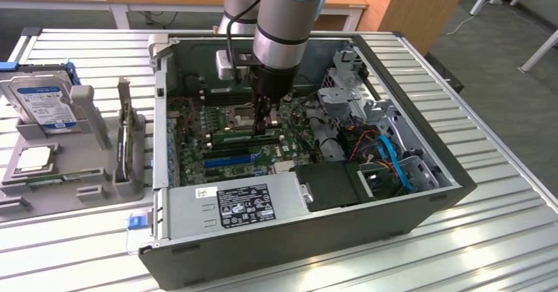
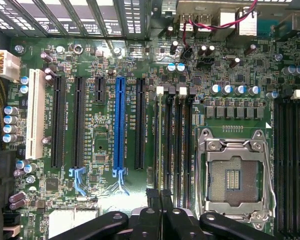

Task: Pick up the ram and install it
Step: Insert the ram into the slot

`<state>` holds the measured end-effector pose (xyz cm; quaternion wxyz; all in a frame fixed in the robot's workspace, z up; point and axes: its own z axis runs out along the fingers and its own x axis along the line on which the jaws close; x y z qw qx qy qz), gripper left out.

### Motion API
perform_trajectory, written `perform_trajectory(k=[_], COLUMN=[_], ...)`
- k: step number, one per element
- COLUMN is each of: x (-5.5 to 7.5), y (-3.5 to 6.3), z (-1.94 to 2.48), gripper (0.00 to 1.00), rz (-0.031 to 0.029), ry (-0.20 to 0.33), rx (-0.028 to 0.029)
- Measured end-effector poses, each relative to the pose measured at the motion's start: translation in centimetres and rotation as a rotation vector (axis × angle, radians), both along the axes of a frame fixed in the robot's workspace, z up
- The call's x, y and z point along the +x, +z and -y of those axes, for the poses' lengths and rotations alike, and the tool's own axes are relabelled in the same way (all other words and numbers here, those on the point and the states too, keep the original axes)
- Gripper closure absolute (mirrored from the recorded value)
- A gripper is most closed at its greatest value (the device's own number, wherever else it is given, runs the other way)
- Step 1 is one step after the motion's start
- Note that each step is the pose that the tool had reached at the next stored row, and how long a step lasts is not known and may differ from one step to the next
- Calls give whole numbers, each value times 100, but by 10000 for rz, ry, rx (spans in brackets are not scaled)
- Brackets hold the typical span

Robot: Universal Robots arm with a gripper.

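One hard drive (image 1: 42,102) lies well clear of the gripper (image 1: 261,129), outside the computer case (image 1: 349,233). The ram (image 1: 248,136) stands at a motherboard slot, pinched between the gripper's nearly closed fingers (image 2: 152,210). Well off its other side lie blue cables (image 1: 396,164).

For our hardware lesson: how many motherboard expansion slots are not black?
2: a white slot at the motherboard edge and a blue slot between black slots. Others may be hidden.

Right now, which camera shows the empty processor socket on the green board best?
The wrist view: the processor socket sits whole, metal frame and bare contacts plain. In the exterior view the socket looks small, close beside the gripper.
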<state>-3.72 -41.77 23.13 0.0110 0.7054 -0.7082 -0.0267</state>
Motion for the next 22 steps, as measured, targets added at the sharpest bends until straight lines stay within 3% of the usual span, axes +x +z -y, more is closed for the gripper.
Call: perform_trajectory(k=[22], x=[1], y=[-17], z=[0], gripper=[89], rz=[0], ry=[-71], rx=[1])
